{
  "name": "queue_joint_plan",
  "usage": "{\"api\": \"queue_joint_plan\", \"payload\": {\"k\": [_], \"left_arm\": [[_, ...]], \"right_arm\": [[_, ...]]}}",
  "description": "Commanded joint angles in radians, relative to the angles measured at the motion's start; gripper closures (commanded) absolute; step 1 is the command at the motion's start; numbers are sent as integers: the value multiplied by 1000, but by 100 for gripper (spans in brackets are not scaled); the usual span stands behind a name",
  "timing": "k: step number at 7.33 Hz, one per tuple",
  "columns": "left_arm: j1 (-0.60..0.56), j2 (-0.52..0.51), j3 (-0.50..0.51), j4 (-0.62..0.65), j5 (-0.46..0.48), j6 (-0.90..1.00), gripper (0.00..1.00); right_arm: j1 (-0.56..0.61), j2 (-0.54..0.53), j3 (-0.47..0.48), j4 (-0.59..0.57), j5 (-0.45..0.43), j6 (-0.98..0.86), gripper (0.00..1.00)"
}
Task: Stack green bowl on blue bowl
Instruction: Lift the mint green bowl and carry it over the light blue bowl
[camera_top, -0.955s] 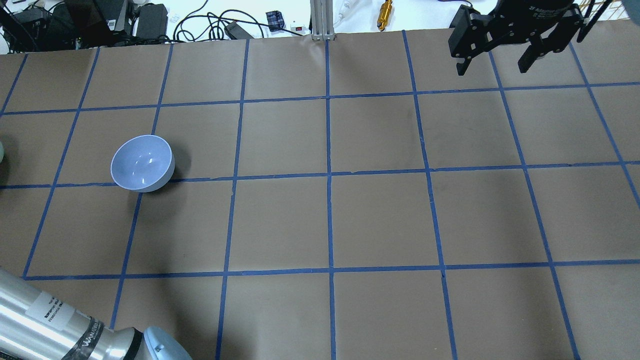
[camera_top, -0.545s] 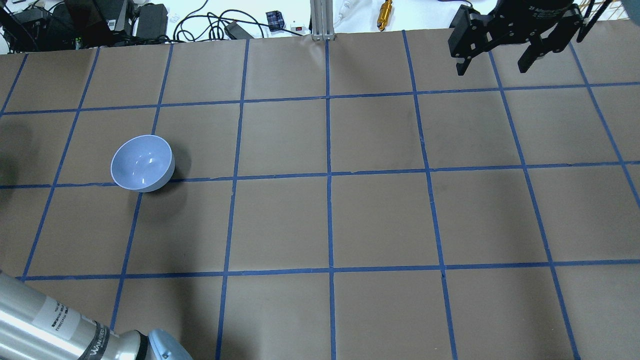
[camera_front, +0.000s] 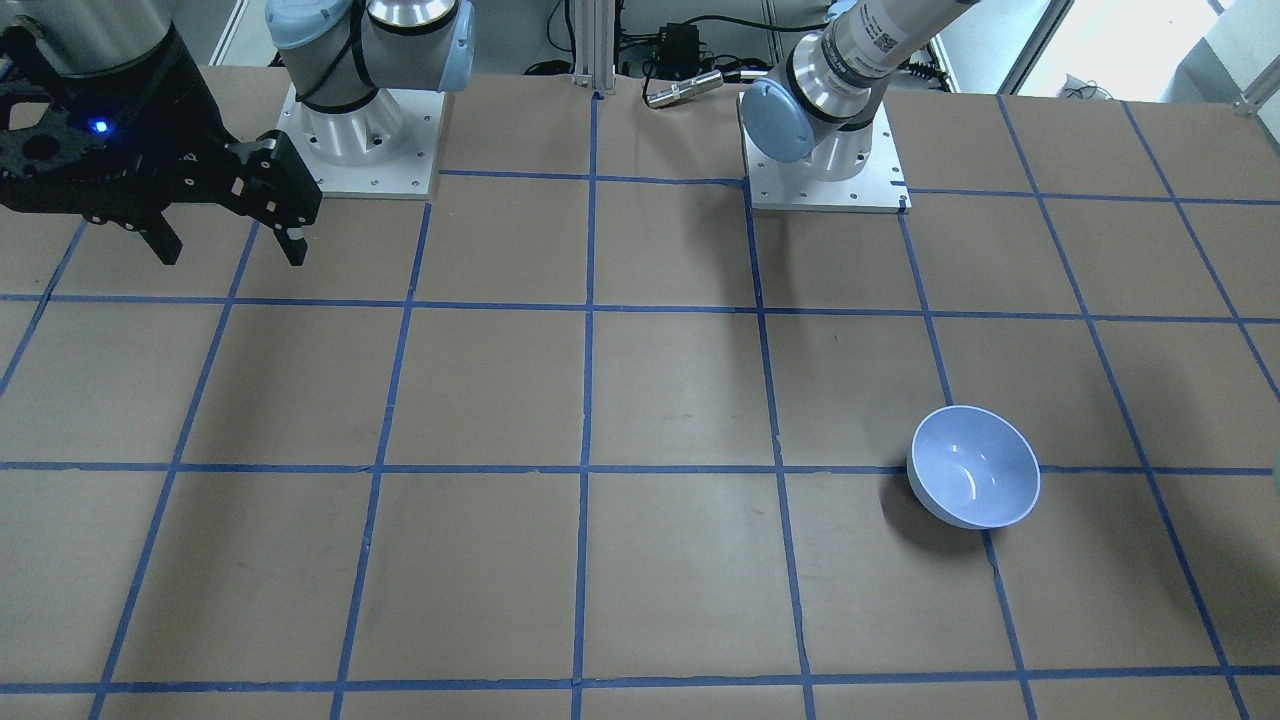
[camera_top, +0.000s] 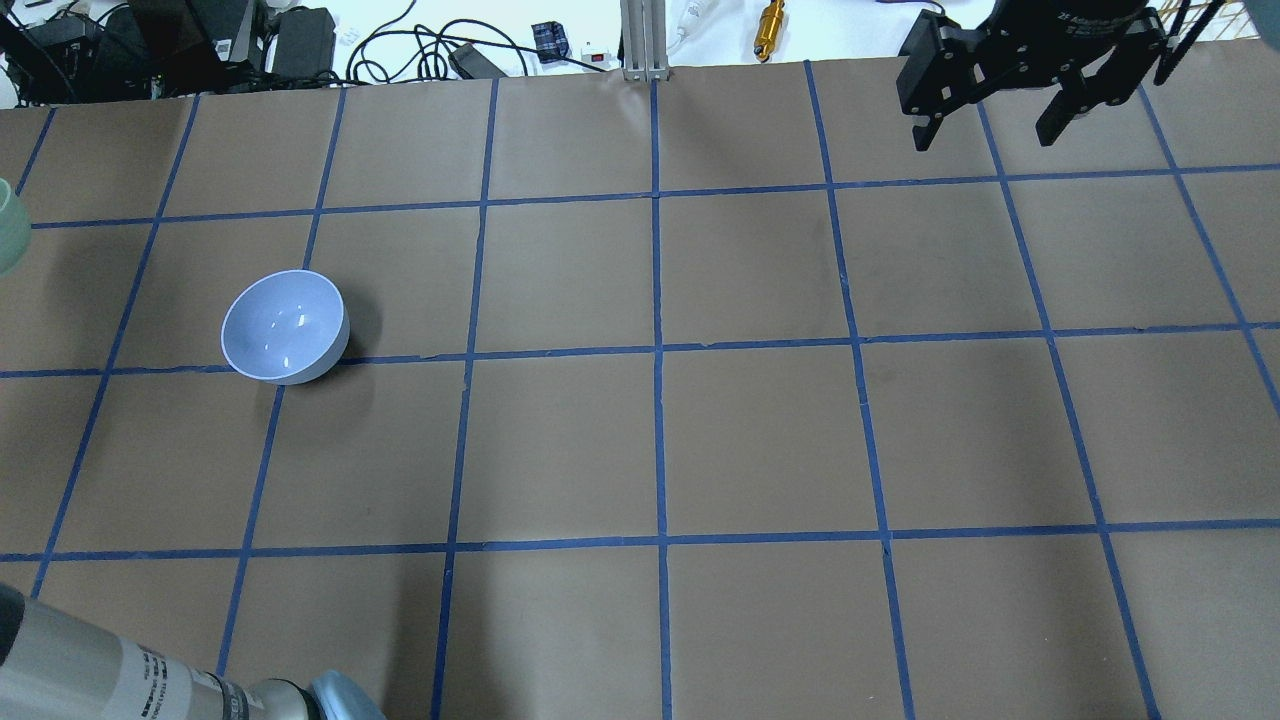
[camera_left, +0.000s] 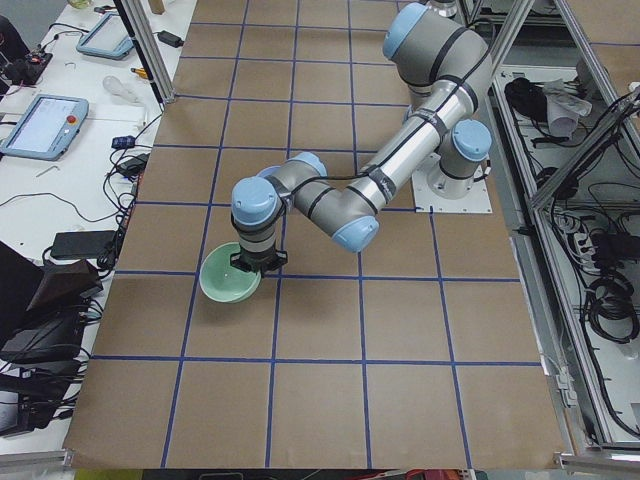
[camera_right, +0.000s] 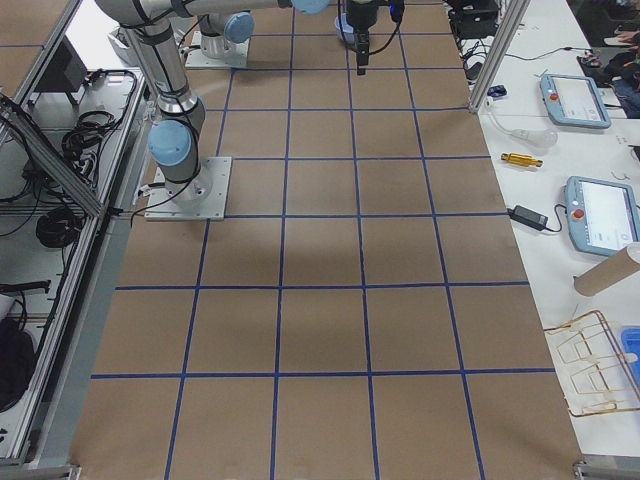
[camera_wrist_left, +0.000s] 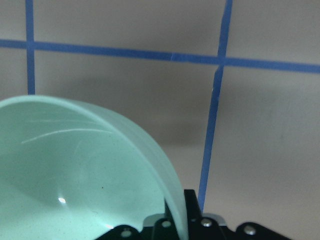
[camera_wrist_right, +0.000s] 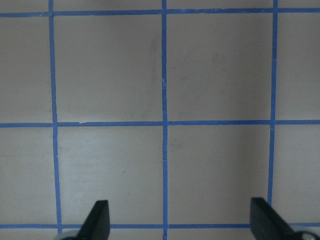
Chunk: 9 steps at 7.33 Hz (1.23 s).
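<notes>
As left tool clamps one green bowl, right tool gapes; one blue bowl.

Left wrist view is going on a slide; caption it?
Green bowl gripped at its rim by the left hand over the taped table.

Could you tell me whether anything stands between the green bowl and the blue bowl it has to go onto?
Nothing visible does. In the overhead view only bare brown table paper lies between the green bowl at the edge and the blue bowl.
</notes>
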Motion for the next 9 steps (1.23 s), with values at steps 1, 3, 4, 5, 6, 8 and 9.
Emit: {"api": "queue_joint_plan", "payload": {"k": [1, 3, 4, 5, 6, 8, 9], "left_arm": [[-82, 180, -206, 8, 5, -185, 100], [-189, 315, -358, 14, 5, -343, 100], [-265, 352, -407, 46, 8, -403, 100], [-303, 374, -462, 96, 8, -431, 100], [-314, 397, -517, 100, 3, -433, 100], [-321, 382, -588, 152, -26, -425, 100], [-332, 363, -592, 167, -46, -419, 100]], "right_arm": [[0, -1, 0, 0, 0, 0, 0], [0, -1, 0, 0, 0, 2, 0], [0, 1, 0, 0, 0, 0, 0], [0, -1, 0, 0, 0, 2, 0], [0, -1, 0, 0, 0, 0, 0], [0, -1, 0, 0, 0, 0, 0], [0, -1, 0, 0, 0, 0, 0]]}}
